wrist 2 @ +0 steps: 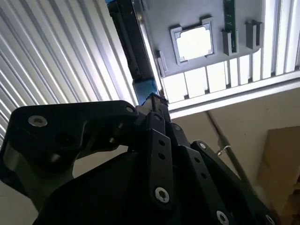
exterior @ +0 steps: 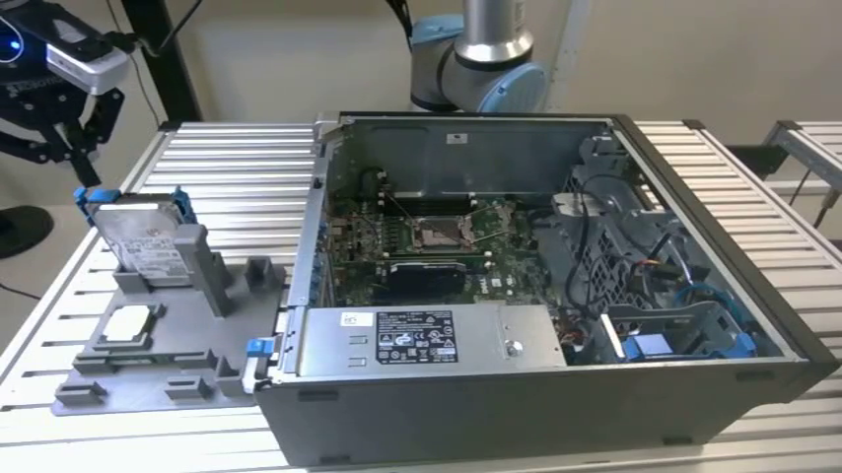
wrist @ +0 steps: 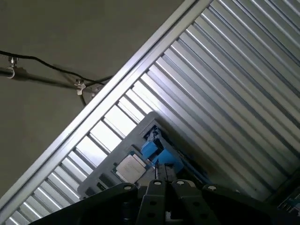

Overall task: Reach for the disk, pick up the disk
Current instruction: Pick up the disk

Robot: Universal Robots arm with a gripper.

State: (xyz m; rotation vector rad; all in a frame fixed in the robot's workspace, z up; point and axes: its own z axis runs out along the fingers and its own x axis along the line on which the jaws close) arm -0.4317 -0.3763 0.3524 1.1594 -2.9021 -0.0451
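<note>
The disk stands on edge in a grey holder at the exterior view's left, silver with a white label and a blue bracket round it. My black gripper hangs just above the disk's upper corner, its fingers drawn together to one tip with nothing between them. In the second wrist view the gripper's tip points at the blue bracket end of the disk. In the first wrist view the gripper sits right over the disk's blue bracket.
A small white-topped chip lies in the holder in front of the disk. An open computer case with a silver labelled box takes up the middle and right of the slatted metal table. The arm's base stands behind the case.
</note>
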